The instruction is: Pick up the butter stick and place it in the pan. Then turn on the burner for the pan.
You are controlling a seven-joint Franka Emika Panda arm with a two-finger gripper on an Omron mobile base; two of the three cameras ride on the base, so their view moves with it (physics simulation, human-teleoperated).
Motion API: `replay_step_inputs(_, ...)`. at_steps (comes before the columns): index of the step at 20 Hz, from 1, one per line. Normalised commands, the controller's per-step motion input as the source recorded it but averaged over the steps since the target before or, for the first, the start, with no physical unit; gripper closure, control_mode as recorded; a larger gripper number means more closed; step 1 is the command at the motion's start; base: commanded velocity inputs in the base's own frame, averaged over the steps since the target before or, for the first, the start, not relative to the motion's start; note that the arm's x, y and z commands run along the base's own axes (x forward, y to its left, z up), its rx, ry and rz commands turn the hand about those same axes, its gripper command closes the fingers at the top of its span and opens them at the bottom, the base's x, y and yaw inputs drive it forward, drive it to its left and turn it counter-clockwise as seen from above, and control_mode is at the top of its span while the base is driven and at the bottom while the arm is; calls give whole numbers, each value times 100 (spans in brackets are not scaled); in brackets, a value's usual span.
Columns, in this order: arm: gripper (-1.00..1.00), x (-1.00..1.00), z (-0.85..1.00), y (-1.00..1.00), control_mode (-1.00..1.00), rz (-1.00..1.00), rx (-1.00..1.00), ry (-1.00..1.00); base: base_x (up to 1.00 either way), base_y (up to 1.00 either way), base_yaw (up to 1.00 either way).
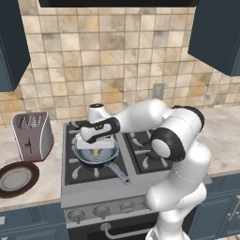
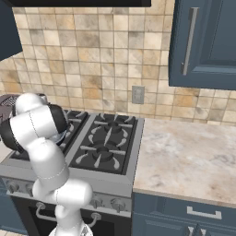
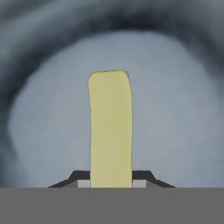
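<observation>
In the left base view, the gripper [image 1: 96,151] hangs left of centre of the frame, directly over the pan [image 1: 96,159], which sits on the front-left burner [image 1: 84,166] of the stove [image 1: 136,183]. A sliver of the butter stick [image 1: 96,153] shows below the hand, inside the pan's rim. The pan's handle [image 1: 119,173] points toward the lower right. The knobs [image 1: 101,211] line the stove front at the bottom centre, untouched.

In the right base view, the arm at the left of the frame hides the pan and the hand; the right-hand burners [image 2: 108,138] lie at centre.

In the hand view, the butter stick [image 3: 110,127] rises from bottom centre to the middle of the frame, pinched between the closed fingertips [image 3: 78,177], with the pan's grey-blue floor [image 3: 175,122] behind it.

The step in hand looks to be the release. To do it well, I judge the hand should be low enough that the stick drops short and flat, open over the pan's middle, then rise straight clear before going for the knob.
</observation>
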Motion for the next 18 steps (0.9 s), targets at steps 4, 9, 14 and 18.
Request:
replay_step_inputs(4,100,9,-11,0,-100,0,0,0,0,0,0)
replay_step_inputs(9,-100,4,-4,0,-100,0,0,0,0,0,0)
replay_step_inputs(14,-100,0,0,0,-100,0,0,0,0,0,0)
replay_step_inputs(18,-100,0,0,0,-100,0,0,0,0,0,0)
